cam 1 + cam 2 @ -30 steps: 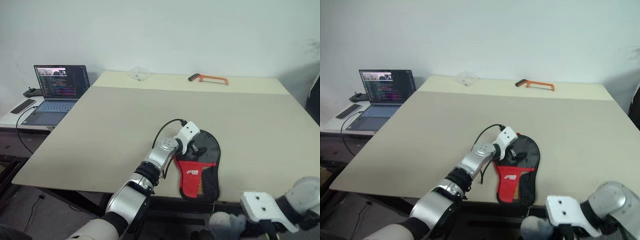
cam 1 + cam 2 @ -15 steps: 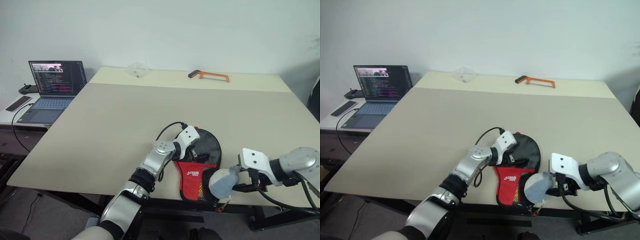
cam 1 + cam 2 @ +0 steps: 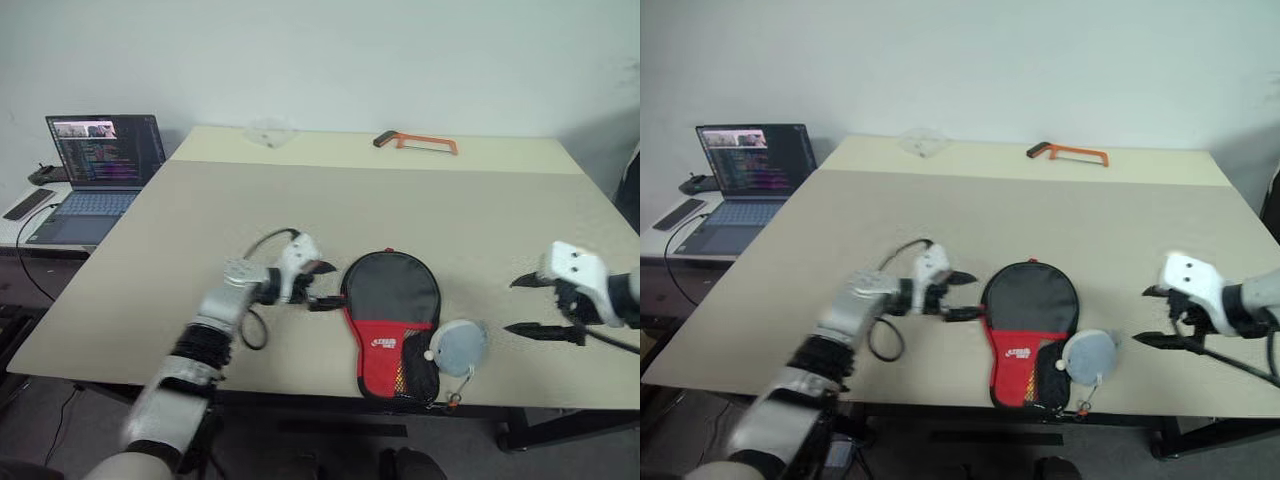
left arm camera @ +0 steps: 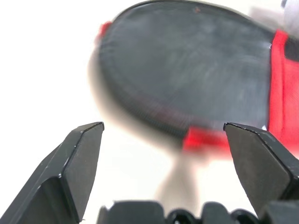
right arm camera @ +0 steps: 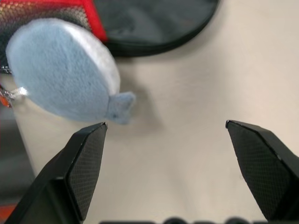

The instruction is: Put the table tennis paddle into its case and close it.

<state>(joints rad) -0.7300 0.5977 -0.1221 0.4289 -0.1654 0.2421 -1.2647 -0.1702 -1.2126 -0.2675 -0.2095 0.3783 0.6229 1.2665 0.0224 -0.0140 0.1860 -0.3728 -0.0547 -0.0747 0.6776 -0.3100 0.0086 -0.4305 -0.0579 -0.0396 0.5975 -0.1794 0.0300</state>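
Note:
The case [image 3: 392,300] lies flat near the table's front edge, black round end pointing away, red logo panel [image 3: 383,345] and mesh toward me. Its blue-and-white plush charm [image 3: 460,347] rests on the table against the case's right side, on a chain. The paddle is hidden. My left gripper [image 3: 325,287] is open just left of the case's round end, holding nothing; the left wrist view shows the case [image 4: 187,70] ahead of its spread fingers [image 4: 79,158]. My right gripper [image 3: 515,305] is open to the right of the charm [image 5: 60,79], apart from it.
An orange-handled hacksaw [image 3: 415,143] and a clear plastic piece [image 3: 268,132] lie at the table's far edge. An open laptop [image 3: 95,165] and a phone [image 3: 22,203] sit on a side desk at the left. The beige table [image 3: 400,200] stretches wide behind the case.
My left gripper drew back leftward off the case. My right gripper brought the plush charm up, let it go beside the case, opened and moved off right. The camera shifted.

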